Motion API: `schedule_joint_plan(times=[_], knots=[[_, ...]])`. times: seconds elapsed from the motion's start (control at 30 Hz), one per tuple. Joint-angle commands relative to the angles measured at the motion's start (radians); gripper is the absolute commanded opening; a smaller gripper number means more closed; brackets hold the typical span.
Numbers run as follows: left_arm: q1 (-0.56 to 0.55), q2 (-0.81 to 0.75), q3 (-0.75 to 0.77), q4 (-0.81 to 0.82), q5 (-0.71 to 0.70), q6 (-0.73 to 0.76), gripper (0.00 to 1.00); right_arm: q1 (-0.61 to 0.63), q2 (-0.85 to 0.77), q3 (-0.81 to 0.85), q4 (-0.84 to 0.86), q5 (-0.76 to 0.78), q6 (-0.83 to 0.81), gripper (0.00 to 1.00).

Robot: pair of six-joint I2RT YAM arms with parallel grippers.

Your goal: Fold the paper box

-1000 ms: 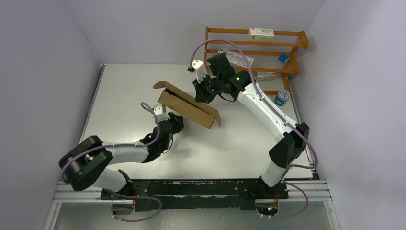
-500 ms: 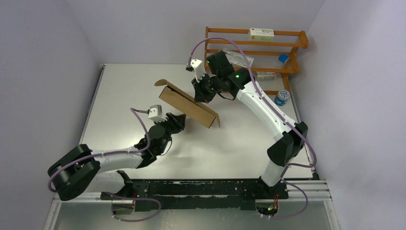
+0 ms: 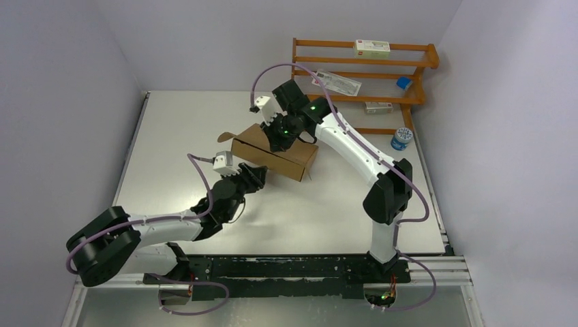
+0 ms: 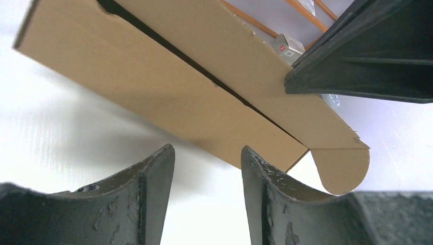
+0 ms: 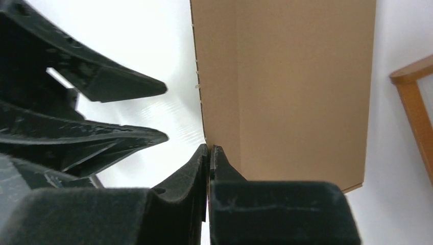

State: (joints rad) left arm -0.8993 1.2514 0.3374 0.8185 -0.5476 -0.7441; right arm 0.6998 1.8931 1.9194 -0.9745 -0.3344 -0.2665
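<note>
The paper box (image 3: 281,159) is a brown cardboard mailer held up over mid-table, its lid folded down, with a small rounded flap sticking out at its left end. My right gripper (image 3: 278,138) is over the box top and is shut on a cardboard edge (image 5: 219,76); its fingertips (image 5: 210,149) pinch that edge. My left gripper (image 3: 257,174) is open and empty, just in front of the box's near wall, not touching it. In the left wrist view the open jaws (image 4: 207,151) sit below the box's long side (image 4: 168,97), with a rounded tab at the right.
A wooden rack (image 3: 361,63) stands at the back right with white cartons (image 3: 372,48) on it. A blue-capped bottle (image 3: 401,139) stands by the rack's right foot. Grey walls close in the table's left and right sides.
My right gripper has swung left and down with the cardboard, and the box now looks closed and squarer to the table. My left arm rose a little and now holds before the box.
</note>
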Motion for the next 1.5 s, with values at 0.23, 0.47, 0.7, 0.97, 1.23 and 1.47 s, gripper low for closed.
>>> schedule_joint_plan(times=[0.23,0.47,0.7,0.97,1.23,1.47], knots=[[0.023,-0.143,0.096,-0.242,-0.037,0.054,0.57,-0.001,-0.097,-0.051,0.081,0.170,-0.003,0.00],[0.106,-0.064,0.059,-0.239,0.051,0.032,0.53,-0.010,-0.122,-0.052,0.120,0.164,-0.010,0.00],[0.118,0.152,0.117,-0.163,0.058,0.080,0.48,-0.035,-0.076,-0.017,0.096,0.179,-0.027,0.00],[0.120,0.374,0.272,0.022,0.111,0.114,0.50,-0.099,-0.054,0.005,0.106,0.161,-0.038,0.00],[0.120,0.533,0.469,0.043,0.157,0.168,0.54,-0.133,-0.048,-0.002,0.127,0.242,-0.016,0.06],[0.129,0.546,0.532,0.056,0.183,0.197,0.56,-0.136,-0.110,-0.092,0.196,0.297,-0.008,0.14]])
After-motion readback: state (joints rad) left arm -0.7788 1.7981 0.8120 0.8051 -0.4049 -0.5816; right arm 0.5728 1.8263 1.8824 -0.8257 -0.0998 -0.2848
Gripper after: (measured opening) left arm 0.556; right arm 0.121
